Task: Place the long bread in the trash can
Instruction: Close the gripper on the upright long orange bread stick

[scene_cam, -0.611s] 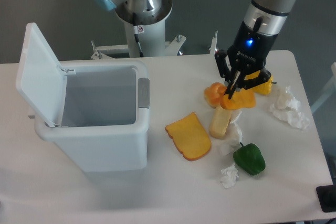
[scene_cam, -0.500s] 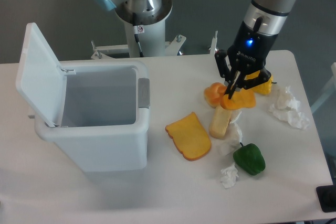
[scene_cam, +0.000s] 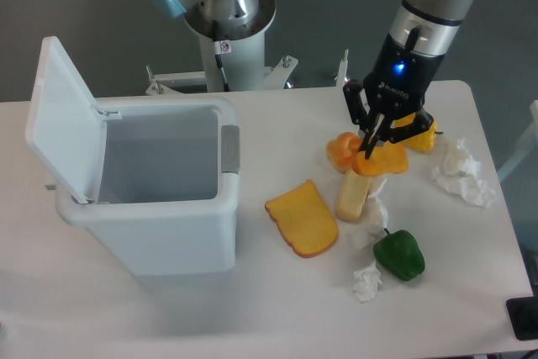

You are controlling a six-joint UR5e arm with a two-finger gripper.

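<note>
White table [scene_cam: 168,317], grey wall [scene_cam: 76,6] behind

You have an open mouth on the trash can [scene_cam: 147,208] at the left side of the surface [scene_cam: 277,308]: its lid [scene_cam: 60,119] stands up along the left rim, so entry from the right or above is unblocked. Between the bin and your tool [scene_cam: 370,142] lie the flat toast slice [scene_cam: 303,219] and an orange bun. Around the tool it is crowded: the orange bun [scene_cam: 342,150], the long bread [scene_cam: 354,192], crumpled paper [scene_cam: 461,172] by the right edge and a green pepper [scene_cam: 399,255] toward the front.
</note>
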